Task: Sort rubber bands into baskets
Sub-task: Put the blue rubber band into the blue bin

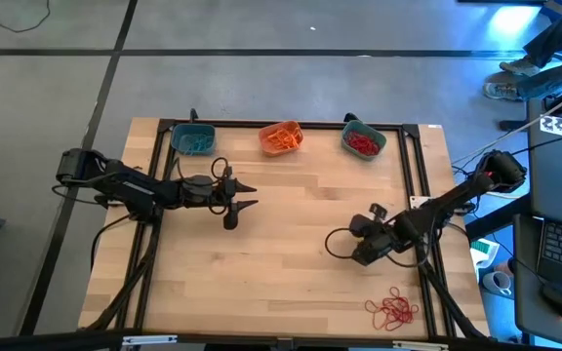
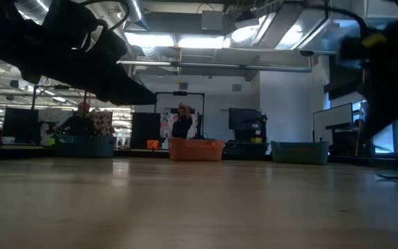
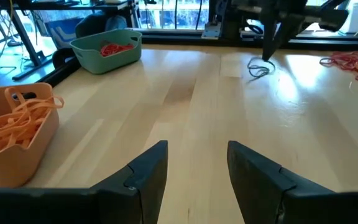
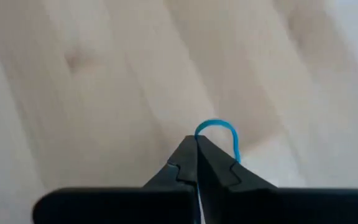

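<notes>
My right gripper (image 4: 197, 140) (image 1: 375, 213) points steeply down over the table's right half, shut on a thin blue-grey rubber band (image 4: 219, 127) (image 3: 258, 68). My left gripper (image 3: 197, 162) (image 1: 247, 195) stands open over the left half, nearly level, with nothing between its fingers. Three baskets stand along the far edge. The teal-blue one (image 1: 193, 139) holds teal bands, the orange one (image 1: 281, 137) orange bands, and the teal one (image 1: 363, 141) red bands. A loose heap of red rubber bands (image 1: 393, 310) lies on the wood near the front right. My right gripper pinches one short stretch of the band's loop (image 4: 199, 134) between its two fingertips, coming from above at a slant. The remaining loop (image 4: 229, 134) curls out beyond the tips. In the left wrist view its lower part (image 3: 257, 70) is at the tabletop; whether it touches, I cannot tell.
Black frame rails (image 1: 164, 175) run along the table's left, far and right sides. A black cable loop (image 1: 338, 244) hangs beside my right gripper head. Bare wood lies between the two arms. People show in the room beyond the baskets (image 2: 182, 121).
</notes>
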